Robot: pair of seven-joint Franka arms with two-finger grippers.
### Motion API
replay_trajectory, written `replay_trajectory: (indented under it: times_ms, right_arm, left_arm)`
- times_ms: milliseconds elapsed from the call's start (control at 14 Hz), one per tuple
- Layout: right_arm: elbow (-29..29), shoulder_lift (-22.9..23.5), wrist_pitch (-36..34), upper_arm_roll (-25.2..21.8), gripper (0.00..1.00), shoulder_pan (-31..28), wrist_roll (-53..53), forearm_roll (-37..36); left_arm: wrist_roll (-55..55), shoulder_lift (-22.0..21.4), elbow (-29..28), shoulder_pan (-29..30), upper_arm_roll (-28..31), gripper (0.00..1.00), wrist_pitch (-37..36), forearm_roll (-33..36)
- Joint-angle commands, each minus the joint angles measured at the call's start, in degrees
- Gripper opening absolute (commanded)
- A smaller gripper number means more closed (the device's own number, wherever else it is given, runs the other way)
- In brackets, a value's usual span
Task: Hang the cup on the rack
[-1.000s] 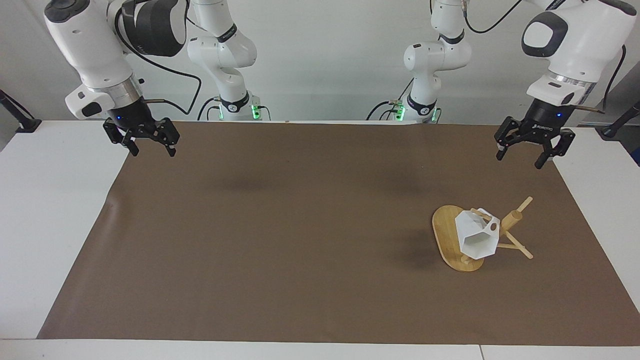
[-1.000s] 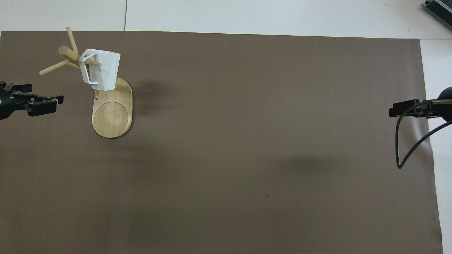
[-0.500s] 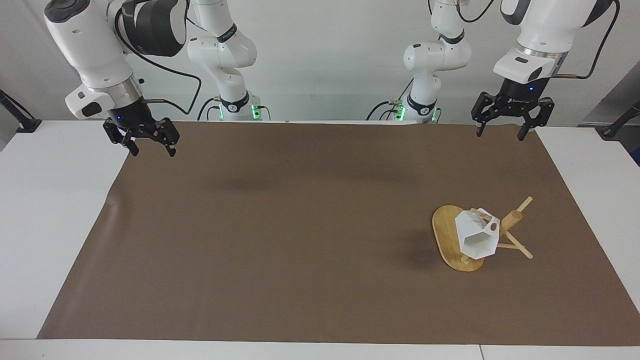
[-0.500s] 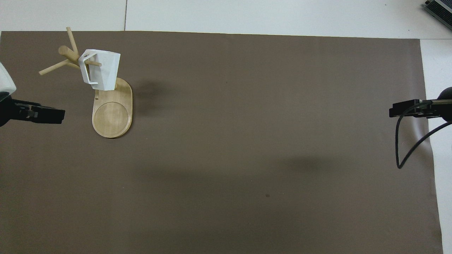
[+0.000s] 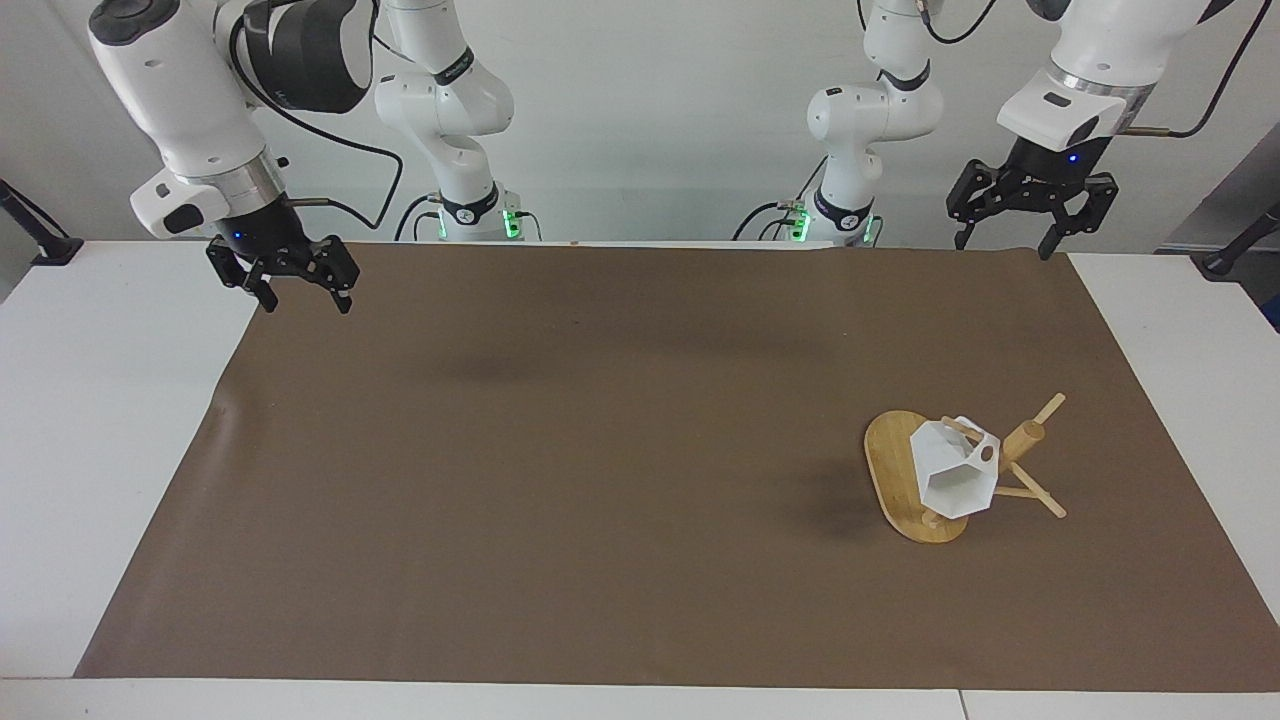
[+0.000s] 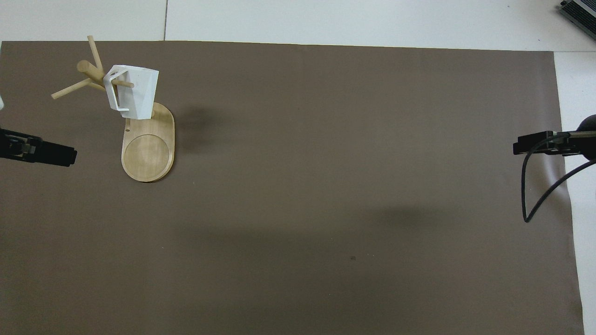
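Both tools [image 5: 1003, 243] [image 5: 300, 296] well apart from cup [image 5: 955, 477].

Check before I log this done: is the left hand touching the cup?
Apart. The facing view shows the left hand raised over the mat's edge, clear of the cup hanging on the rack.

Rack [image 5: 915, 478] is standing on the mat [image 5: 600, 450], lower right of the facing view. Cup [image 5: 955, 470] is hanging from one of its pegs, over the base. Left gripper [image 5: 1003, 243] is hovering upper right, right gripper [image 5: 302, 300] upper left.
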Motion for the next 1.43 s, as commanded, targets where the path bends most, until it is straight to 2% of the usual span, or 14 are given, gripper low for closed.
replay_trajectory:
  times_ms: [0,429,571,1000,1357]
  right_arm:
    - [-0.65,-0.6,0.09,0.3,1.0,-0.28,0.79,0.01]
    - [-0.65,-0.6,0.09,0.3,1.0,-0.28,0.79,0.01]
    - [-0.65,-0.6,0.09,0.3,1.0,-0.28,0.79,0.01]
    - [-0.65,-0.6,0.09,0.3,1.0,-0.28,0.79,0.01]
    - [-0.65,-0.6,0.09,0.3,1.0,-0.28,0.79,0.01]
  left_arm:
    - [-0.76,0.53,1.38,-1.05,0.08,1.0,-2.99,0.26]
    - [-0.93,0.53,0.94,-2.54,1.05,1.0,-2.98,0.17]
    - [-0.84,0.62,0.85,-7.27,7.43,1.0,-3.78,0.08]
    - [-0.84,2.19,2.95,-10.98,15.1,1.0,-5.18,-1.32]
    - [-0.93,2.9,4.45,-9.67,14.5,1.0,-5.89,-1.06]
